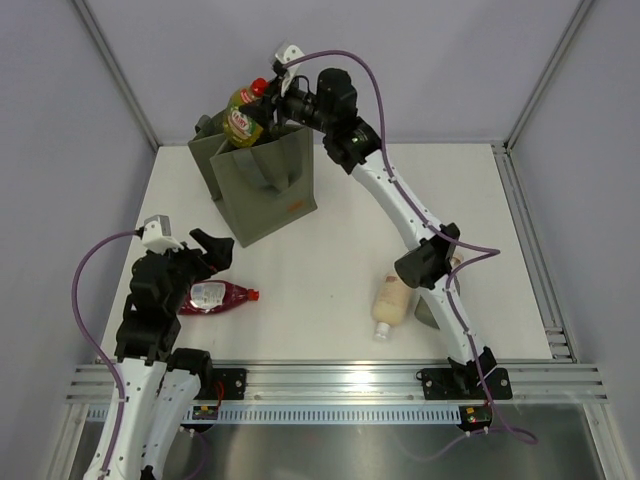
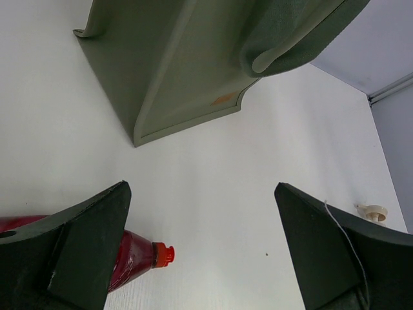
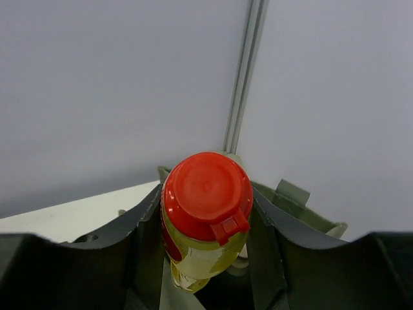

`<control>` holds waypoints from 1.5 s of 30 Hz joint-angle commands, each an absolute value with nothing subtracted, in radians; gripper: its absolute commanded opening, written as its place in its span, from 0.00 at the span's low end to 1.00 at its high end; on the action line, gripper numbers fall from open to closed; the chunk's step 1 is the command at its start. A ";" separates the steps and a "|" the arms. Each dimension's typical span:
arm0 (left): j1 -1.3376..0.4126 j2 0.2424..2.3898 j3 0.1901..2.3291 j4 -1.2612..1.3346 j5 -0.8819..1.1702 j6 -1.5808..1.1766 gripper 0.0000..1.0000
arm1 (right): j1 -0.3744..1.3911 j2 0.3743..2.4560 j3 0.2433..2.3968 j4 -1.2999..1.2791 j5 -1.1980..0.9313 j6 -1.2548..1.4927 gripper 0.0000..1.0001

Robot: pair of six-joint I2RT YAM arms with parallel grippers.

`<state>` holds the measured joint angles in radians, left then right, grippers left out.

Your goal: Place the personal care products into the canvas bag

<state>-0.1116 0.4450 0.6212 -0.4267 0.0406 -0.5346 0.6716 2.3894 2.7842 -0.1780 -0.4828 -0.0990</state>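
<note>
Right hand [image 1: 259, 108] gripping yellow bottle [image 1: 243, 120] over bag [image 1: 270, 190] mouth just below, for dropping; left hand [image 1: 212, 256] hanging open, red bottle [image 1: 215, 297] beneath.

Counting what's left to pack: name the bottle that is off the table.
The yellow red-capped bottle, clamped in the right gripper above the canvas bag. The dark red bottle and the cream bottle lie on their sides on the table.

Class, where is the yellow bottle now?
Top view, far left: the yellow bottle is held by the right gripper over the bag's mouth.
</note>
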 commanded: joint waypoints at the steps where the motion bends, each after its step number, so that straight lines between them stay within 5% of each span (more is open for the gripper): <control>1: -0.107 0.456 0.618 -0.385 0.048 -0.555 0.99 | 0.661 2.362 2.847 0.113 -0.373 -0.152 0.00; 14: -0.107 0.514 0.604 -0.481 -0.075 -0.765 0.99 | 0.641 2.339 2.609 -0.077 -0.400 -0.215 0.05; 18: -0.107 0.581 0.607 -0.633 -0.109 -1.033 0.99 | 0.643 2.352 2.608 -0.118 -0.379 -0.242 0.41; 20: -0.107 0.613 0.601 -0.669 -0.100 -1.119 0.99 | 0.643 2.353 2.600 -0.127 -0.367 -0.250 0.69; 25: -0.107 0.663 0.617 -0.758 -0.110 -1.230 0.99 | 0.643 2.342 2.624 -0.175 -0.382 -0.270 0.97; 34: -0.110 0.796 0.677 -0.850 -0.094 -1.227 0.99 | 0.643 2.241 2.642 -0.228 -0.501 -0.167 1.00; 39: -0.124 0.822 0.667 -0.908 -0.084 -1.235 0.99 | 0.621 2.134 2.597 -0.354 -0.759 -0.146 0.99; 45: -0.135 0.891 0.624 -0.856 -0.109 -1.310 0.99 | 0.585 1.906 2.248 -0.523 -0.980 -0.233 0.99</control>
